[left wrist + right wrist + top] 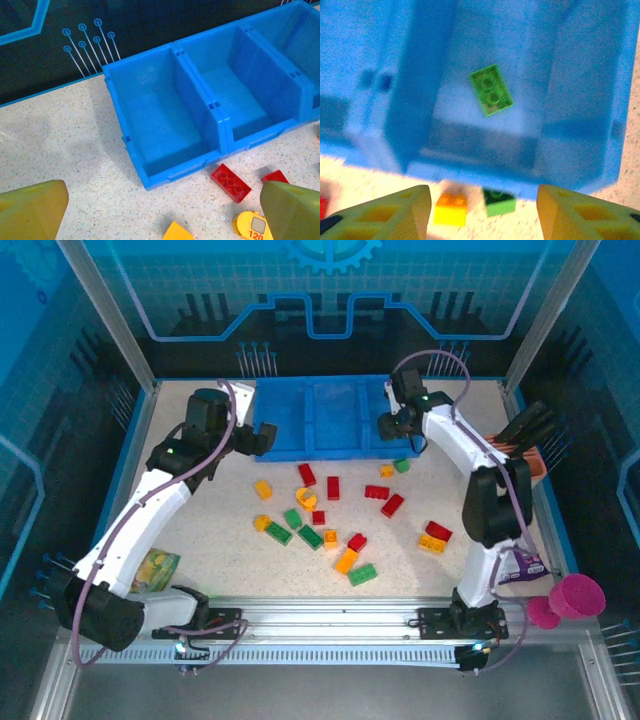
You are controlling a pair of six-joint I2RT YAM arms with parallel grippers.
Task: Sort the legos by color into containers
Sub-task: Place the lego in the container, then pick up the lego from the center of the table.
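lying flat on the floor of the right-end compartment of the blue tray point(320, 418), one green lego point(491, 90) faces studs down, skewed to the walls and touching none of them.

tray: low, rectangular, three oblong compartments side by side, set along the far edge of the table point(225, 565).

remaining legos: small studded bricks in red, green and yellow/orange, loose on the table centre between the tray and the near edge, mostly apart from one another. a red brick point(306, 474) and a yellow brick point(263, 488) lie close to the tray's near wall. an orange brick point(346, 560) and a green brick point(362, 575) lie closest to the near edge, just beside each other. in the right wrist view, a small yellow brick point(451, 209) and a small green brick point(498, 202) lie side by side on the table just outside the tray's near wall.

right gripper point(392, 426): above the right-end compartment, fingers point(385, 215) spread, nothing between them.

left gripper point(262, 437): at the tray's left end, fingers point(35, 210) spread, nothing between them.

periphery: a snack packet point(155, 568) near the near-left corner; a pink cup point(578, 595) beyond the near-right corner.
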